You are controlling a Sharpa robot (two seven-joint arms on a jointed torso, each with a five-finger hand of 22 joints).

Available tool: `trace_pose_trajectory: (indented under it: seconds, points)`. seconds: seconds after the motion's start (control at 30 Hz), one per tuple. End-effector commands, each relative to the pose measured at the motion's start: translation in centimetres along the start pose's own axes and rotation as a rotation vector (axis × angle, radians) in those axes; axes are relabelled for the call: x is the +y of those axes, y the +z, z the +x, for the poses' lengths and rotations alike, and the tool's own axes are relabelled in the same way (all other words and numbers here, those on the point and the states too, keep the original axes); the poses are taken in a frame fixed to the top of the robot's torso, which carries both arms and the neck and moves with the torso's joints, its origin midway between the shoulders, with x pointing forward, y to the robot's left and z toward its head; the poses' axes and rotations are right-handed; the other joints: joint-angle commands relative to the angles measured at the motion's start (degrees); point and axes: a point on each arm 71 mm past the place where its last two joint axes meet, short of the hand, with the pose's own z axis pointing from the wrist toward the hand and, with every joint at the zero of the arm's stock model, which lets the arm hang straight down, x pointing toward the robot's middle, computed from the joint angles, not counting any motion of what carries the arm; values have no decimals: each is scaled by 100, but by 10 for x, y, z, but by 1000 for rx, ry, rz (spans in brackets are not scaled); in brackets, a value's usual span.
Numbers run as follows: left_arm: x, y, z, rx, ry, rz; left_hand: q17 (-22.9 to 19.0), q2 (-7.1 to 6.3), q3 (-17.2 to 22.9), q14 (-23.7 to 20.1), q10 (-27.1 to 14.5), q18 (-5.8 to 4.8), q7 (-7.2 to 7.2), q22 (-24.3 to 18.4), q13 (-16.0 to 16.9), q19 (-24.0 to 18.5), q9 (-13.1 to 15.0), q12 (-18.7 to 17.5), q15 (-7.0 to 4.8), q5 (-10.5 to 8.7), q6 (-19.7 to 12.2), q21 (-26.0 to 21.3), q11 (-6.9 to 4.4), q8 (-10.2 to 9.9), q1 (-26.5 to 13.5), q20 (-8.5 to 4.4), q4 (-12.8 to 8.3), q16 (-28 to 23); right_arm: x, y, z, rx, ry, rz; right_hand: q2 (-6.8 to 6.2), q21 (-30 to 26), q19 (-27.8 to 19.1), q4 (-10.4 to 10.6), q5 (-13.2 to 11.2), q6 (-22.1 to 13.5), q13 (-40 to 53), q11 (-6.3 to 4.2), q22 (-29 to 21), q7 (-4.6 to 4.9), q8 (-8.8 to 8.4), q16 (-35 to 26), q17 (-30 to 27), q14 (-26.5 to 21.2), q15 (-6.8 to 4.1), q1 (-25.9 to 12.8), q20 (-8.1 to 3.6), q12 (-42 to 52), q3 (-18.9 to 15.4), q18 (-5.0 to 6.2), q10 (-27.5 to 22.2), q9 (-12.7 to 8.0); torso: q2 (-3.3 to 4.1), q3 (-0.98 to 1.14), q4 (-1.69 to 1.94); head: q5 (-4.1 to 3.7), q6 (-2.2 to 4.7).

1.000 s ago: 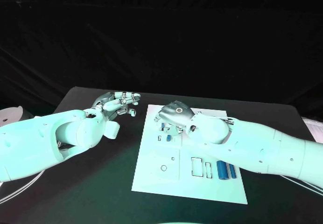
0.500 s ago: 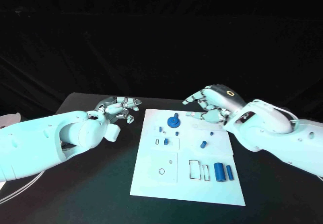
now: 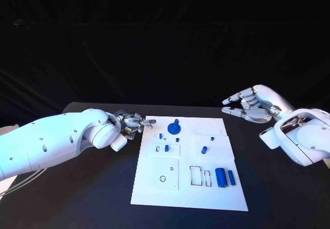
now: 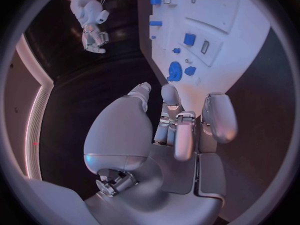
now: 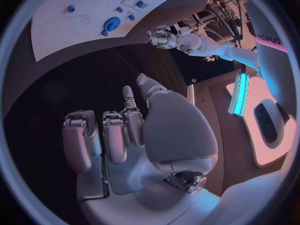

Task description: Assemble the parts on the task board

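Board: task board (image 3: 180,188) lies lengthwise between both hands.
Left hand (image 3: 130,128): fingers curled, holding nothing, just beside the blue gear (image 3: 174,127).
Right hand (image 3: 252,105): fingers curled, empty, raised well off the board.

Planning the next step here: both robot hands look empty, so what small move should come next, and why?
Probably move the left robot hand further in over the task board toward the small blue parts. The right robot hand hangs closed beside the board, and the left robot hand holds nothing at the board's edge.
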Motion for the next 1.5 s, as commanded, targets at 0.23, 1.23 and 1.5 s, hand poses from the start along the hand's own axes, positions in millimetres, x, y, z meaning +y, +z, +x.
trace_pose_trajectory:
  seconds: [0.23,1.23,1.5]
  points:
    - [-15,20,3,11,416,-219,1505,184,-572,594,215,-151,-82,853,871,270,195,695,-93,-1065,63,414,-69,332,-214,-87,151,17,-16,-4,-7,-28,165,121,26,-48,418,-1,82,-36,933,-40,1243,19,1,-44,1317,560,-38,-40,-42,-31,-145,41,72,10,-4,16,-7,-14,24]
    - [-51,60,22,53,615,-293,1505,398,-1049,594,378,-210,-176,1022,1451,326,556,1089,-158,-1229,66,762,-148,723,-228,-148,149,17,-21,-2,-5,-22,142,133,51,-88,390,-12,116,-125,899,-16,1198,49,-38,-78,1277,550,-21,0,-33,-101,-252,54,37,9,27,-15,29,10,-73]
    - [-52,65,24,73,634,-310,1505,398,-1070,594,382,-213,-177,1030,1476,329,580,1104,-158,-1226,51,780,-149,739,-206,-148,135,17,-21,-1,-5,-23,142,132,56,-93,387,-15,121,-138,896,-12,1193,54,-44,-81,1273,549,-18,9,-30,-107,-267,55,34,9,33,-23,46,-13,-101]
